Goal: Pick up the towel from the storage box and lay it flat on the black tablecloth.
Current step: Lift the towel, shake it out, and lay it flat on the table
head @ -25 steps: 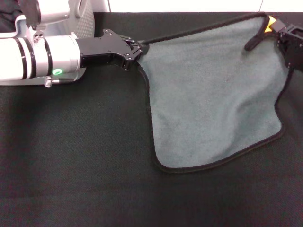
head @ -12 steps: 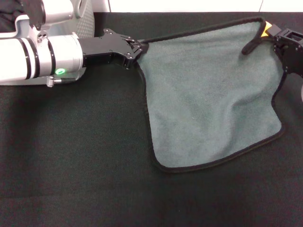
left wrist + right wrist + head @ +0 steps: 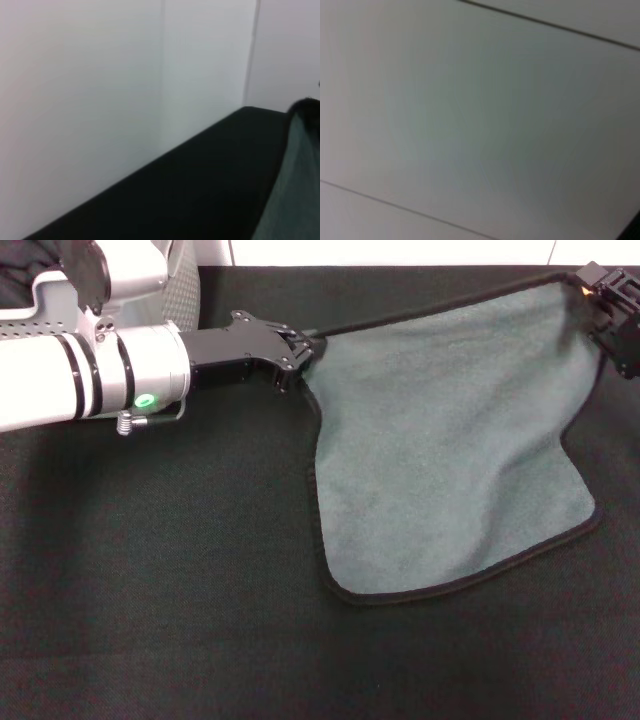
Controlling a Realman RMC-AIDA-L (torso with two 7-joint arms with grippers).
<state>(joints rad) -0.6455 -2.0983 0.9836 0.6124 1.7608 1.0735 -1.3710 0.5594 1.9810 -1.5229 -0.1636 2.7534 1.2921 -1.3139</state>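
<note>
Towel (image 3: pixel 450 450), grey-teal side up, hangs stretched between the two tools over the black tablecloth (image 3: pixel 160 580), its near edge resting on that cloth. Left tool (image 3: pixel 300 352) is clenched on the towel's far-left corner, just beside the storage box (image 3: pixel 182 285) at the back left of the surface. Right tool (image 3: pixel 605 295) is opening at the far-right corner, where a bit of orange shows.

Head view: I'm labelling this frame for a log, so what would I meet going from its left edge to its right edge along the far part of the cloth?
Storage box → left gripper, fingers shut on a towel corner → towel, stretched over the black tablecloth → right gripper opening at the other far corner.
</note>
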